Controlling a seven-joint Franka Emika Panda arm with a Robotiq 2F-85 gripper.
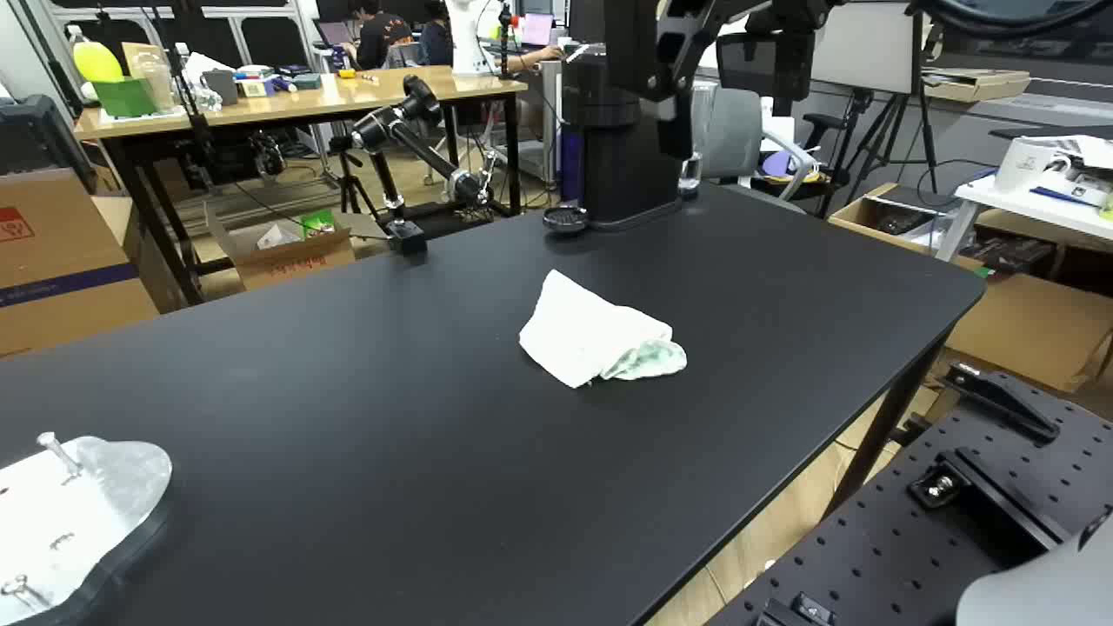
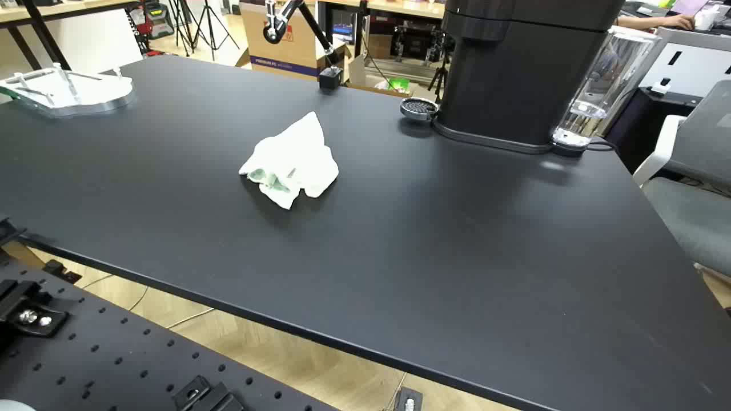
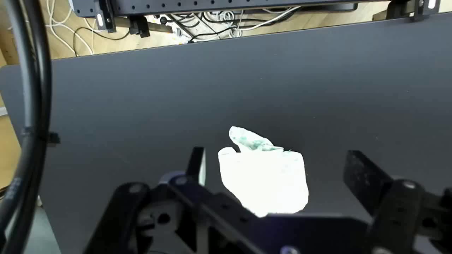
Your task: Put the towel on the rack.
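A white, crumpled towel with a pale green patch lies on the black table in both exterior views. It also shows in the wrist view, where it is overexposed. A low white and metallic board with upright pegs, seemingly the rack, stands on the table in both exterior views; it is out of the wrist view. My gripper is open and empty. In the wrist view the towel lies between the lines of its fingers. In an exterior view the gripper is high above the table.
A black coffee machine with a clear tank and a small round drip tray stands at the table's edge. A clamped black mount sits on the far edge. A perforated black base adjoins the near edge. Thick cables hang beside the wrist.
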